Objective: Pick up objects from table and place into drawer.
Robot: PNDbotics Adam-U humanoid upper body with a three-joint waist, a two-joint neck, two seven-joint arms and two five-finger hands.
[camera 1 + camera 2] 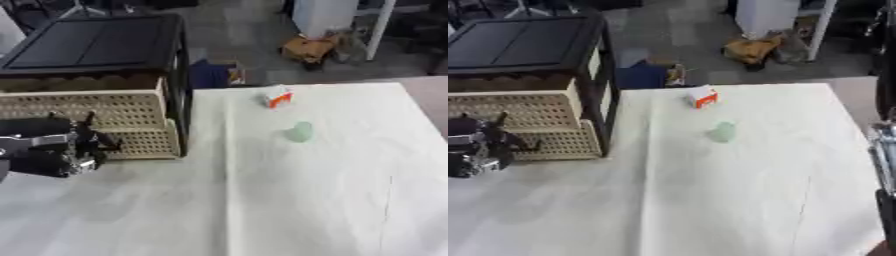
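A beige perforated drawer (pixel 131 107) stands pulled out of a black cabinet (pixel 96 42) at the table's left. My left hand (pixel 66 147), black with silver parts, hovers at the drawer's front, its fingers (pixel 107 143) spread and nothing seen in them. A small white and orange box (pixel 278 97) lies on the white cloth at the far middle. Just nearer sits a pale green rounded object (pixel 300 132). Both are well to the right of my left hand. Only part of my right hand (pixel 883 150) shows at the right edge.
The white cloth (pixel 289 200) covers the table, with a crease running down its middle. Beyond the far edge are a blue bin (pixel 210 74), a brown bag (pixel 306 49) on the floor and a white unit (pixel 325 15).
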